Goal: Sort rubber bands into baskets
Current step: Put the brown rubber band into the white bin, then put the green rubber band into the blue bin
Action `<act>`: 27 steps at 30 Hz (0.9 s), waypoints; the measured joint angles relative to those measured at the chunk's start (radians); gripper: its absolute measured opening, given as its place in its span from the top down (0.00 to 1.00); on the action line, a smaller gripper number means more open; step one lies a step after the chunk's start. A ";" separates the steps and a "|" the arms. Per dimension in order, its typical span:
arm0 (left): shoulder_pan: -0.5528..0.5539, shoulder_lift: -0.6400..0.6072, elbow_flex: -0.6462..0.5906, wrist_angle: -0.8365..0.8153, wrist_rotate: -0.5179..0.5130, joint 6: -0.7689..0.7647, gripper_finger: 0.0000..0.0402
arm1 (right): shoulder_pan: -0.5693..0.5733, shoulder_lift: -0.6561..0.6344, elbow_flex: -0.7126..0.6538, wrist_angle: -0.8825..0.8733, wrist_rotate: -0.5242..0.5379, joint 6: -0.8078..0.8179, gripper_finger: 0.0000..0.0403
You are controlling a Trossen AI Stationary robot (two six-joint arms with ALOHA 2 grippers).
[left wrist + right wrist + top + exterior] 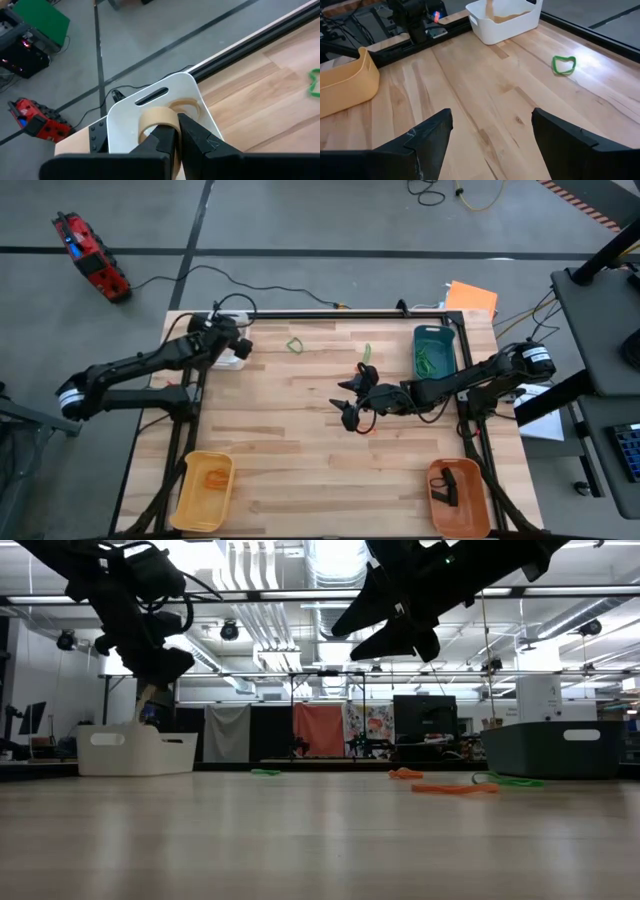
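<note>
My left gripper is shut on a wide tan rubber band over the white basket at the table's far left corner. Another tan band lies inside that basket. My right gripper hangs open above the middle of the table, touching nothing. Loose green bands and two orange bands lie on the wood. The teal basket holds green bands, the yellow basket an orange one, and the orange basket black ones. My left gripper pinches the tan band's near side between its two fingers. The fingers slant down toward the far left corner. The rest of the loop sticks out ahead of the fingertips, lifted over the inside of the white basket.
A black frame rail runs along the table's far edge, with side rails at left and right. A red device and cables lie on the floor beyond. Bare wood lies between the yellow and orange baskets at the near edge.
</note>
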 joint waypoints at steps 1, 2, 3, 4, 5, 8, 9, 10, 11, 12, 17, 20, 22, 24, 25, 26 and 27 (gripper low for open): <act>0.000 0.003 0.000 0.000 0.000 0.000 0.99 | 0.000 0.000 0.000 0.000 0.000 0.000 0.34; 0.000 0.007 0.000 0.000 0.000 0.000 0.98 | 0.000 0.000 0.000 0.000 0.000 0.000 0.33; 0.000 0.009 0.000 0.000 0.000 -0.001 0.96 | 0.000 0.000 0.000 0.001 0.000 0.000 0.33; 0.000 0.011 0.000 0.000 0.000 -0.001 0.94 | 0.000 0.000 0.000 0.000 0.000 0.001 0.33; 0.000 0.012 0.000 0.000 0.000 -0.002 0.92 | 0.000 0.000 0.000 0.000 0.000 0.001 0.32; 0.000 0.012 0.000 0.000 -0.002 -0.010 0.83 | 0.000 0.000 0.000 0.000 0.000 0.002 0.32; 0.000 0.012 0.000 0.000 -0.008 -0.013 0.79 | 0.000 0.000 0.000 0.000 0.000 0.002 0.32; 0.000 0.011 0.000 0.000 -0.019 -0.017 0.76 | 0.000 0.000 0.000 0.000 0.000 0.002 0.32; 0.000 0.011 0.000 0.000 -0.026 -0.019 0.73 | 0.000 0.000 0.000 0.000 0.000 0.002 0.32; 0.000 0.011 0.000 0.000 -0.028 -0.020 0.70 | 0.000 0.000 0.000 0.000 0.000 0.002 0.32; 0.000 0.011 0.000 -0.007 -0.062 -0.037 0.56 | 0.000 0.000 0.000 -0.007 0.000 0.002 0.31; 0.000 0.011 0.000 -0.010 -0.062 -0.037 0.51 | 0.000 0.000 0.000 -0.015 0.000 0.002 0.32; -0.001 0.011 0.000 -0.020 -0.050 -0.037 0.48 | 0.000 0.000 0.000 -0.026 0.000 0.002 0.32; -0.002 0.010 0.000 -0.027 -0.038 -0.039 0.47 | 0.000 0.000 0.000 -0.032 0.000 0.004 0.31; -0.003 0.010 0.000 -0.029 -0.023 -0.040 0.47 | 0.000 0.000 0.000 -0.036 0.001 0.013 0.31; -0.005 0.010 0.000 -0.036 -0.005 -0.040 0.46 | 0.000 0.000 0.000 -0.040 0.005 0.017 0.31; -0.008 0.009 0.000 -0.039 0.018 -0.040 0.47 | 0.000 0.000 0.000 -0.047 0.008 0.019 0.31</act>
